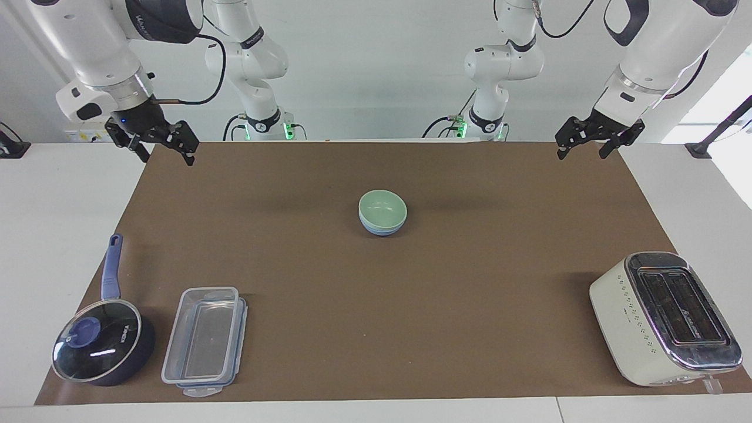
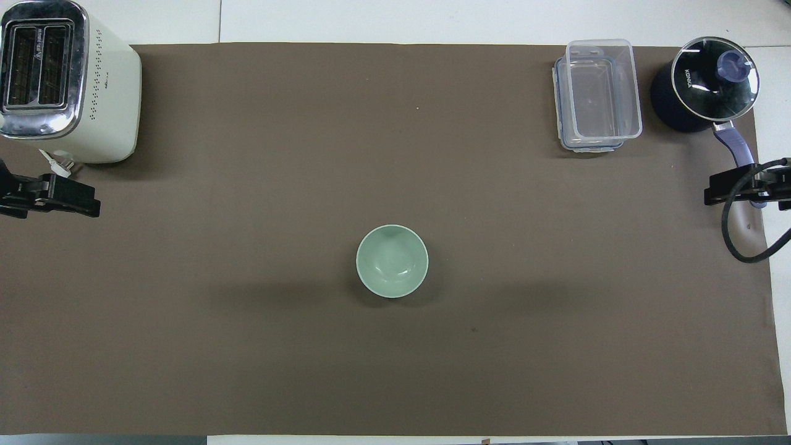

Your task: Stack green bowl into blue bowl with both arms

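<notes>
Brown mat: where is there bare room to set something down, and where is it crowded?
Bare: the wide stretch of brown mat between clear container and toaster, and all around the green bowl nested in the blue bowl. Crowded: the corner with the saucepan.

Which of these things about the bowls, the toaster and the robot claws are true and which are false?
1. The green bowl sits inside the blue bowl. True.
2. The right claw is holding the green bowl. False: it is open and empty, up over the mat's edge at its own arm's end of the table.
3. The left claw is open and holds nothing. True.
4. The toaster is nearer to the robots than the bowls. False: it is farther from them.
5. The saucepan has its lid off. False: a glass lid covers it.
</notes>
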You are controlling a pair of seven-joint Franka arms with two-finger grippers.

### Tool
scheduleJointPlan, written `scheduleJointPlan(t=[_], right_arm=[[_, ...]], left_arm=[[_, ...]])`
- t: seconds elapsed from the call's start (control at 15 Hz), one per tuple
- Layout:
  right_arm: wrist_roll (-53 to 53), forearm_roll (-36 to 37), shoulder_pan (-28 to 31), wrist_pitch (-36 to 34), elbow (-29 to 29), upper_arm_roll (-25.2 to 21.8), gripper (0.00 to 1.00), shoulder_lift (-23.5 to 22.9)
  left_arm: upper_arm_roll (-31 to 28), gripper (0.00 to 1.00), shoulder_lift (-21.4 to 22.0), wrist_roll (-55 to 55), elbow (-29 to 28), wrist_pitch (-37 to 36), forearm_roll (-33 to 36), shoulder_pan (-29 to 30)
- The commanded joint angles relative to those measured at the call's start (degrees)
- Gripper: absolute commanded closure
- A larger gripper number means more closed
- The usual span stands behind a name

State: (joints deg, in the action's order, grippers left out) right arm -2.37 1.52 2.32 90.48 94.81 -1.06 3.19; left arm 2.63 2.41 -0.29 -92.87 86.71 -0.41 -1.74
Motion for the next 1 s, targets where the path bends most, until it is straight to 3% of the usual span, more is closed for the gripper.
scheduleJointPlan(t=[0.0, 0.4, 0.93], right_arm=[[-0.3, 0.2, 0.1, -3.1, -4.8, 0.7, 0.00, -2.1], [-2.0, -0.1, -0.2, -4.7, -8.0, 1.1, 0.02, -3.9], [-6.1, -0.4, -0.8, -5.1, -5.3, 1.2, 0.00, -3.2]], left_arm=[[0.3, 0.00, 1.1, 0.2, -1.2, 0.5, -1.0, 0.9], [0.3, 0.00, 1.1, 0.2, -1.2, 0.5, -1.0, 0.9], [0.3, 0.00, 1.1, 0.2, -1.2, 0.5, -1.0, 0.9]])
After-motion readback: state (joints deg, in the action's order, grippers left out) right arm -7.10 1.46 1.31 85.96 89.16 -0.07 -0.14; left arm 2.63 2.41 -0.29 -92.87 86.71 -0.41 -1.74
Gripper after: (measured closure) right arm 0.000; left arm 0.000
